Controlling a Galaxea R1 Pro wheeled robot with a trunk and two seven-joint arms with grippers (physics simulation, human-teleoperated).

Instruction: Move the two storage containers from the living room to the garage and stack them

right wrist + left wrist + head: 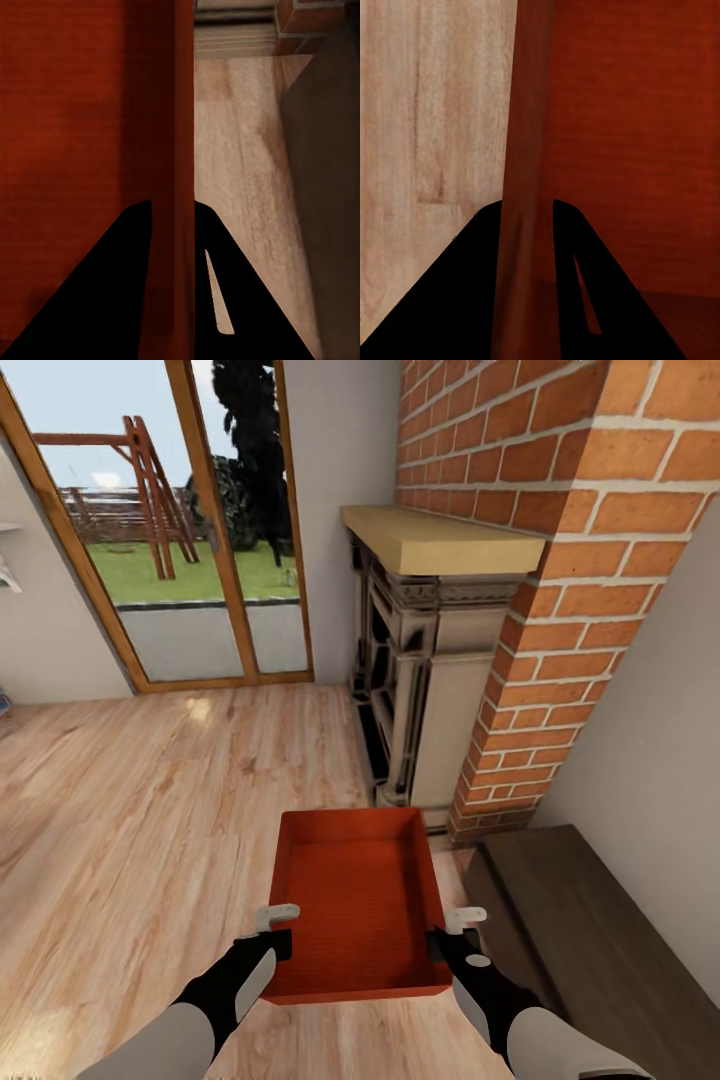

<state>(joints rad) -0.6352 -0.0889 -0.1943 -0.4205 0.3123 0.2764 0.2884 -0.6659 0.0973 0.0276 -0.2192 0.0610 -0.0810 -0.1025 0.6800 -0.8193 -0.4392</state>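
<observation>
Head view: one orange-red bin (360, 905) is held in front of the robot over the plank floor (150, 810) of the living room, gripped on both long walls. The left gripper (281, 944) is clamped on the left wall, and in the left wrist view that wall (521, 150) is seen pinched between the two dark fingers (472, 300). The right gripper (438, 944) is clamped on the right wall, which the right wrist view shows passing between its fingers (112, 300) likewise.

The walls are thin and plain, so the hold is judged slight: if the arms are spread or drawn together unevenly while the base is driven, a wall could be slid out of one pinch and the bin tipped or dropped. A sharp turn would add to that risk.

The brick fireplace (560, 560) with its pale mantel (440, 540) stands just ahead and to the right, and a dark low cabinet (590, 940) lies close beside the bin's right side; either could be struck by the bin's far corner when the robot is turned. A glazed door (200, 530) onto a lawn is seen ahead on the left. The garage still has to be reached.
</observation>
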